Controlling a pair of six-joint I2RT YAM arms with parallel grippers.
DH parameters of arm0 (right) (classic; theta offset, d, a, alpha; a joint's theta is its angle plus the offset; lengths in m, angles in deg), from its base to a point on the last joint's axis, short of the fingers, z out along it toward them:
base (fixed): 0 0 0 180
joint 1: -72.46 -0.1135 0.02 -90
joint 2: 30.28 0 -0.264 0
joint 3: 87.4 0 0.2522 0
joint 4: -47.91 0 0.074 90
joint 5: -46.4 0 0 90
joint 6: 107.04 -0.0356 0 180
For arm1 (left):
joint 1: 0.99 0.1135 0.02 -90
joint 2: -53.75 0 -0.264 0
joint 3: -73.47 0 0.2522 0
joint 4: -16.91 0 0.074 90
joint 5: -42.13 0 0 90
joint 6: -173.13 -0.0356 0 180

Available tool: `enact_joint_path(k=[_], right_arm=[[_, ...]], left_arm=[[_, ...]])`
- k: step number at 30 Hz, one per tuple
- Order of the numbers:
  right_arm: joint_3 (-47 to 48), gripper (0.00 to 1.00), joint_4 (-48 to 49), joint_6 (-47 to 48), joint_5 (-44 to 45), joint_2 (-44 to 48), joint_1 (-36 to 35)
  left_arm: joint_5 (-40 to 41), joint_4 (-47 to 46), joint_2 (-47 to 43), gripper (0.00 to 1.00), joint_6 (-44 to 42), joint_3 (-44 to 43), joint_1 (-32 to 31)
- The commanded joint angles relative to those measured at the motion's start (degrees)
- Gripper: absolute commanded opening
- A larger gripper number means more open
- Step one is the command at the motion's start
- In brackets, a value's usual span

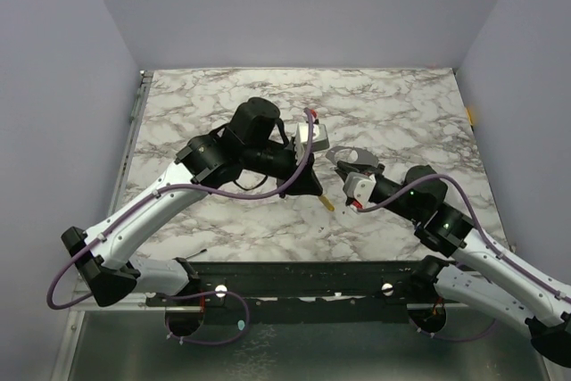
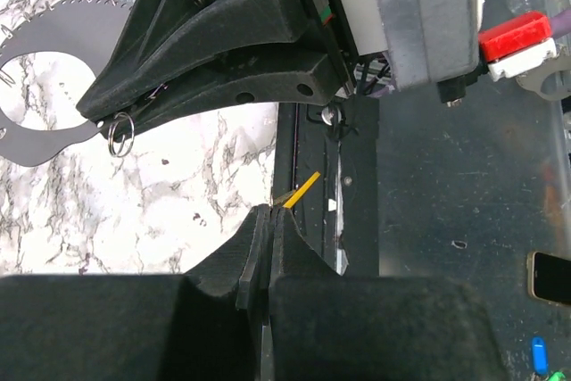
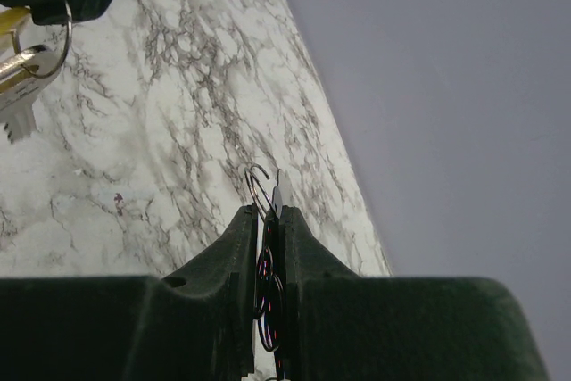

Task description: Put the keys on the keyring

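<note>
The left pincer (image 2: 270,213) is clenched on the yellow-headed key (image 2: 303,188), and the right pincer (image 3: 269,211) grasps the thin wire keyring (image 3: 258,186), near each other over the marble surface (image 1: 223,95)

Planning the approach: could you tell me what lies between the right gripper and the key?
Only bare marble table separates right gripper and key in the right wrist view.

Most of the small key with a yellow head (image 2: 305,186) hides between the black fingers of the left gripper (image 2: 270,211); only a thin yellow strip pokes out. The thin wire ring (image 3: 259,186) sits mostly in view at the tip of the right gripper (image 3: 268,211). The big flat grey hoop (image 2: 71,31) runs off the picture's left edge.
</note>
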Motion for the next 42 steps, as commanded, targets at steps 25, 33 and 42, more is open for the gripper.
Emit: enact_joint_path(k=[25,33,42], right_arm=[[-3.10,0.01,-4.56,12.78,-8.56,8.28,-0.39],[-5.53,0.01,-1.92,16.88,-7.91,9.12,-0.97],[-9.28,0.01,3.07,20.34,-5.59,11.26,-1.70]], left_arm=[[-7.09,12.52,11.72,0.00,-3.90,-12.70,0.11],[-7.22,12.48,13.68,0.00,-2.74,-14.44,0.07],[-3.66,12.19,13.52,0.00,-1.94,-14.21,0.04]])
